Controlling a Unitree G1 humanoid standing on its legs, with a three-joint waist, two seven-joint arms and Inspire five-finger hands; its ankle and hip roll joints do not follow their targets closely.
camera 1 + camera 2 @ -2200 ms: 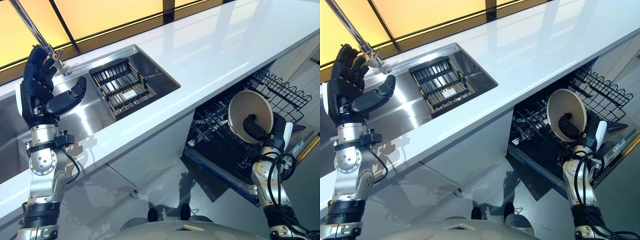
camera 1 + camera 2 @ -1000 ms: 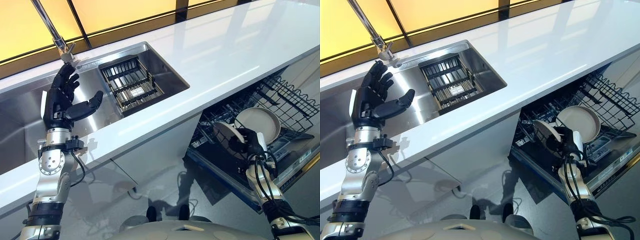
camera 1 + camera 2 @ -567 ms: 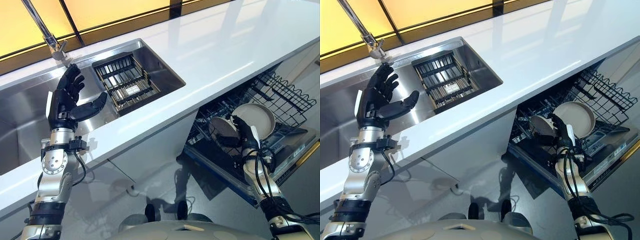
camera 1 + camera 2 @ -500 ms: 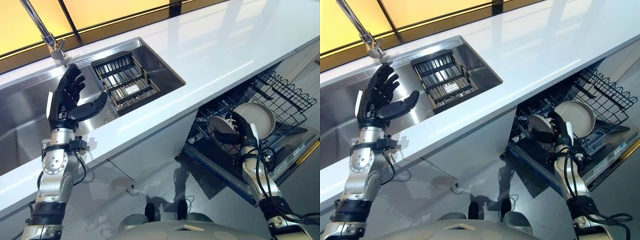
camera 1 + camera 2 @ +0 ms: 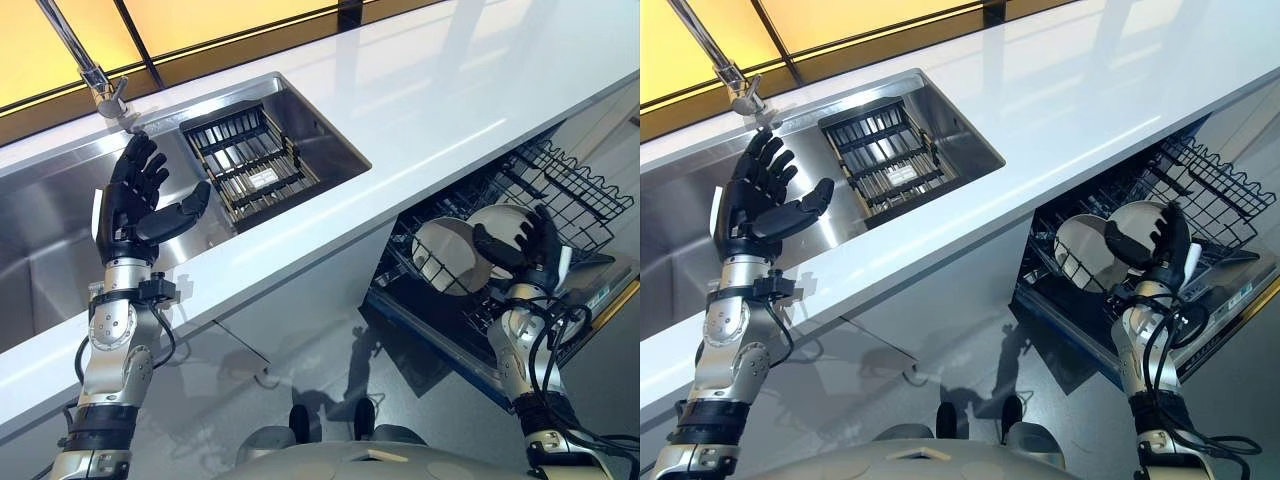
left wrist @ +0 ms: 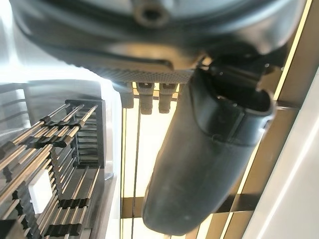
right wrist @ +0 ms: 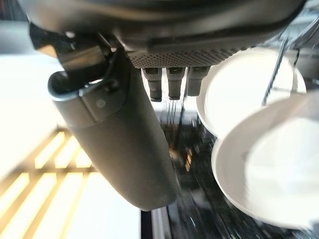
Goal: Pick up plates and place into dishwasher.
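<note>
Two plates (image 5: 445, 255) stand on edge in the dishwasher rack (image 5: 560, 190). The right hand (image 5: 525, 250) hangs just beside them, fingers spread wide, holding nothing. The left hand (image 5: 135, 205) is open above the sink (image 5: 50, 230). Risk: the right hand's fingers may clip the nearer plate, apparently loosely seated, and tip it.

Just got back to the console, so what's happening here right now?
The robot is loading plates into the dishwasher rack. Two plates stand in it, the nearer plate and the farther plate. The right robot hand is open beside them, holding nothing. The left robot hand is open, raised over the sink next to the sink rack, also holding nothing.
</note>
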